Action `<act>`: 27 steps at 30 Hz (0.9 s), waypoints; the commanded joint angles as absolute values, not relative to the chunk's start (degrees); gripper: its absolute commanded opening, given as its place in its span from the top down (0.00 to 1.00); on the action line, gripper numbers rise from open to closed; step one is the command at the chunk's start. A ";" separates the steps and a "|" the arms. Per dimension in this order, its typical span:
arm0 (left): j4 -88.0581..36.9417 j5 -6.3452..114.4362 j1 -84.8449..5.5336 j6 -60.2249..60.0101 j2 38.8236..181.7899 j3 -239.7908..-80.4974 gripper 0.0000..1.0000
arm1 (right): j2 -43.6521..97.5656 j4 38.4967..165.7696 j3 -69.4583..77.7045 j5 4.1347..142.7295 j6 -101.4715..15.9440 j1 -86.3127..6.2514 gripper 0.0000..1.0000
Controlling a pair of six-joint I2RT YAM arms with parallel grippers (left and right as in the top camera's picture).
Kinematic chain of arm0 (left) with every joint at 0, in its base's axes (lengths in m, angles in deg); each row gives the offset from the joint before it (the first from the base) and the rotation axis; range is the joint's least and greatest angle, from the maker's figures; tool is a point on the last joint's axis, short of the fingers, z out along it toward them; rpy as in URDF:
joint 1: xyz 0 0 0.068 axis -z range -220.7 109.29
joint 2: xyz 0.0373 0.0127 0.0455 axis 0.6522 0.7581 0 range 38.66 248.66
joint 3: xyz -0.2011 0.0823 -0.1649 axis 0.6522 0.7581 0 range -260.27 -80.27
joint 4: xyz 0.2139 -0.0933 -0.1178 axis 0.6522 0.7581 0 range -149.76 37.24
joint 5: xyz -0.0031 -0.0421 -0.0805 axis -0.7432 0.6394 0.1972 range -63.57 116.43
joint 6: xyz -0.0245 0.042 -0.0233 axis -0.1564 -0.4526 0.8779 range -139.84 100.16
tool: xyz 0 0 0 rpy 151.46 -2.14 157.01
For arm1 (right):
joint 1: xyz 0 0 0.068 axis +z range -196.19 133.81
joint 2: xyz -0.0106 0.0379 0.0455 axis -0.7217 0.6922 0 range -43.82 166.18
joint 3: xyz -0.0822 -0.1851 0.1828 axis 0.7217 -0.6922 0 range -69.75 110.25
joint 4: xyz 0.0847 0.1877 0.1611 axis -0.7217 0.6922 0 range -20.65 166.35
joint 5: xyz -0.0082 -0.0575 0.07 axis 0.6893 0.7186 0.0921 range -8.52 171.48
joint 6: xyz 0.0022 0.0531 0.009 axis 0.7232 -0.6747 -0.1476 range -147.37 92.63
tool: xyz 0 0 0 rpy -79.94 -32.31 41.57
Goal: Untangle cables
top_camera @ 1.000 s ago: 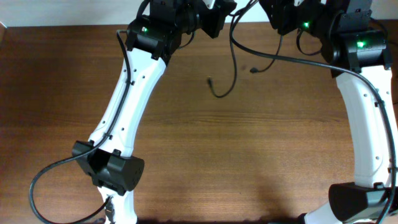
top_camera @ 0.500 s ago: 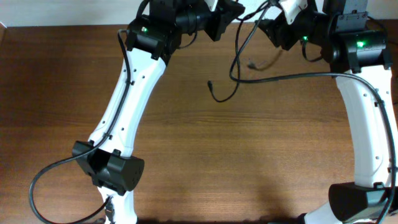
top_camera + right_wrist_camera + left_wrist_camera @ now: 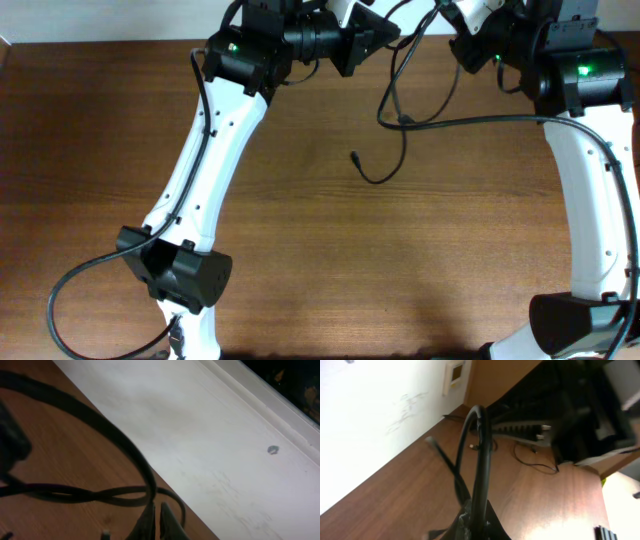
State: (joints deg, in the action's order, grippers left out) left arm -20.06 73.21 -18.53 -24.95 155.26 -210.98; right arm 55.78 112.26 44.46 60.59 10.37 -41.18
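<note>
The thin black cables (image 3: 481, 460) are strung across the far edge of the brown wooden table (image 3: 300, 240), held up between the two arms. The left pincer (image 3: 475, 527) is nearly closed and grips one strand. In the left wrist view that strand rises straight from between its fingers, arches over at the top, and a thinner strand crosses it lower down. The right pincer (image 3: 157, 521) is also drawn almost together, its fingertips pinching a strand that curves up and away in a broad loop. Just left of those fingertips, two strands lie twisted round each other (image 3: 102, 494).

Seen from overhead, the cords drop from the two pincers near the white wall (image 3: 100, 20) and cross each other between the arms. One slack length hangs over the table and curls into an open hook, ending in a small plug (image 3: 354, 156) in the air. It is well clear of both white arm links. A second plug end (image 3: 402, 121) hangs just above the hook.
</note>
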 commanded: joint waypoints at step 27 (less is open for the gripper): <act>-21.50 75.36 -17.53 -25.47 154.91 -211.62 1.00 | 54.35 114.14 44.81 57.73 -8.19 -40.96 0.52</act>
